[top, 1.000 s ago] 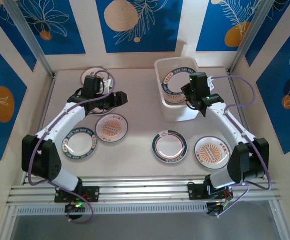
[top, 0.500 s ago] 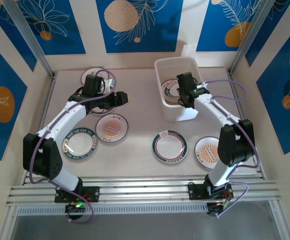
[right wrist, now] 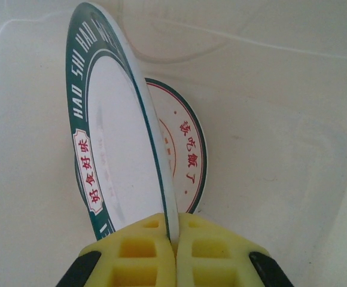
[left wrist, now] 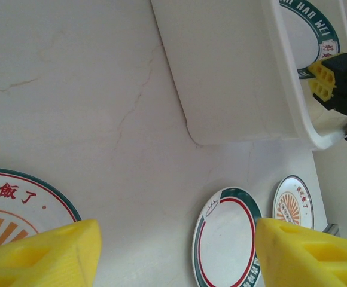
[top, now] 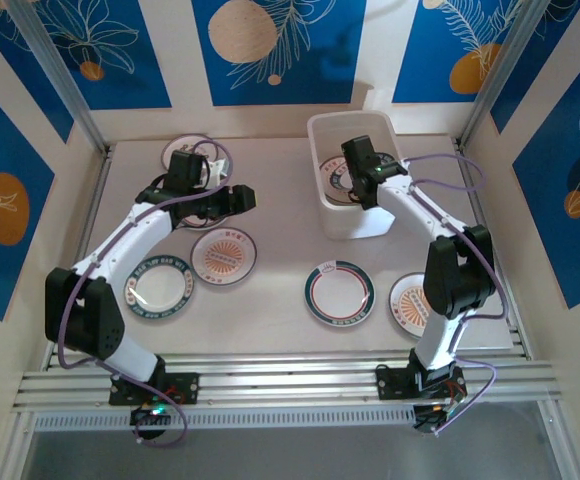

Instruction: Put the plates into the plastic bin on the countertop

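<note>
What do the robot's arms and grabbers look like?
Both the left arm and right arm have slim white links joined by chunky black joints, with a purple-grey cable looping along each. The left gripper and right gripper carry blocky yellow fingers moulded with square holes.

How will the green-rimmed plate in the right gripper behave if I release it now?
Likely stiff: the green-rimmed plate shows no bend though the right gripper pinches only its rim. Held on edge, it would probably tip flat onto the plate lying below. Its glossy face may be slippery.
</note>
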Robot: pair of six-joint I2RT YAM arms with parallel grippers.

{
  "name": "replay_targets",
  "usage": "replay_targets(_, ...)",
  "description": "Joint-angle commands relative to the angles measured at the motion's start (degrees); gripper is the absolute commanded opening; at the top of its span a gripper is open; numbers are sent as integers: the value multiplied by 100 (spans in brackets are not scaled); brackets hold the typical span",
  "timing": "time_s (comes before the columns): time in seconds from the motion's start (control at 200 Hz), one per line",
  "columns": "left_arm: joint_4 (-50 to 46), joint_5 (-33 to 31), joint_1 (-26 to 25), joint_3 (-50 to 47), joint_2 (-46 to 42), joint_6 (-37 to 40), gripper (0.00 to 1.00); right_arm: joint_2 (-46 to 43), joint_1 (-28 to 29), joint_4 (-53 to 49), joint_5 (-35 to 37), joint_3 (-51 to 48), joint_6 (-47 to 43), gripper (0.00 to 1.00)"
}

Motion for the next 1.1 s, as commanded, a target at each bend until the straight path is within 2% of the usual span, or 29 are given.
replay_targets(0.0, -92, 114, 47, -101, -214, 175, 69, 84, 56, 79, 433, 385, 146, 0)
replay_targets(0.17, -64, 120, 50, -144, -253, 180, 69, 232, 47, 54, 406, 686, 54, 0)
replay_targets(0.49, -100, 121, 47, -192, -349, 215, 69, 770, -73, -185, 145, 810, 677, 0)
replay_targets(0.68, -112, 101, 50, -261, -428, 204, 69, 1049, -127, -173, 135, 1000, 608, 0)
replay_targets(0.84, -91, 98, 48, -307, -481, 175, 69, 1283, -128, -431, 103, 1213, 701, 8)
replay_targets(1.09, -104, 81, 47, -345, -581, 154, 69, 1527, -188, -421, -33, 1404, 550, 14)
